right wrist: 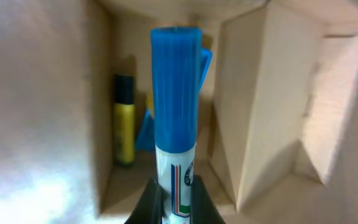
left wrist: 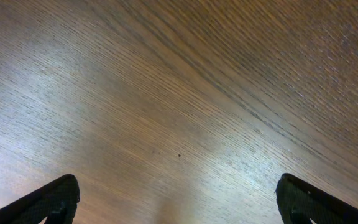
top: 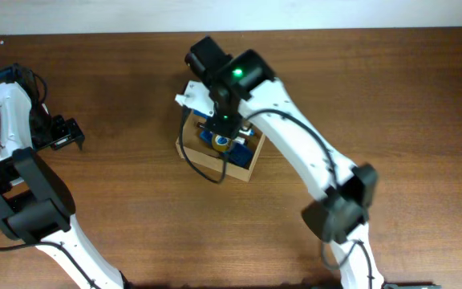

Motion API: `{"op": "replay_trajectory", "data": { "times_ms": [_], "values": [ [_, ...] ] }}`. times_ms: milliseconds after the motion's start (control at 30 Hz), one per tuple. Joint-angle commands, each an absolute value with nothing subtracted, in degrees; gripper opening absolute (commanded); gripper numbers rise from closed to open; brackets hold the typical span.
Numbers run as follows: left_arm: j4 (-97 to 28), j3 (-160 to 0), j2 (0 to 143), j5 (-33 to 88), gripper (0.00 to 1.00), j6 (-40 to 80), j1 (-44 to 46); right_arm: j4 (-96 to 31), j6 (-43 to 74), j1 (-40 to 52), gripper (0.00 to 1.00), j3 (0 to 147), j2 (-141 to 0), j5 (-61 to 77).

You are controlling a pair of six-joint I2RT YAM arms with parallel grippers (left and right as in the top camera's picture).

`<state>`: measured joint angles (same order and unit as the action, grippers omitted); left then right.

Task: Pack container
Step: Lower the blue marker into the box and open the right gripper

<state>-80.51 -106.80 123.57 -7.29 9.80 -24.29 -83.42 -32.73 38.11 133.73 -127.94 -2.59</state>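
Right claw (right wrist: 175, 200) clamps tight on blue-capped marker (right wrist: 176, 112) pointing into container (right wrist: 260, 118).

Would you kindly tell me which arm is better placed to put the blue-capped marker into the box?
Right: the right gripper is shut on the blue-capped marker, pointing into the open container. The left gripper hangs open over the table, well aside.

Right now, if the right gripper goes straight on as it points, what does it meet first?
The right gripper, shut on a blue-capped white marker, points into the open tan cardboard box. It would probably reach the box's far inner surface first, beside the yellow marker; depth is unclear.
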Motion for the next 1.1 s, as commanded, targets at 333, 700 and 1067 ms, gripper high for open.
{"op": "replay_trajectory", "data": {
  "times_ms": [333,700,1067],
  "values": [
    [-80.49,-106.52,123.52,-7.07,1.0,8.88,-24.45,-81.23,-31.03,37.17,0.04,132.4,-139.15,-0.23],
    [-80.49,-106.52,123.52,-7.07,1.0,8.88,-24.45,-81.25,-31.07,37.5,0.04,131.33,-139.31,3.62],
    [-80.51,-106.52,123.52,-7.07,1.0,8.88,-24.45,-81.52,-27.33,37.8,0.54,131.52,-138.43,-1.41]
  ]
}}
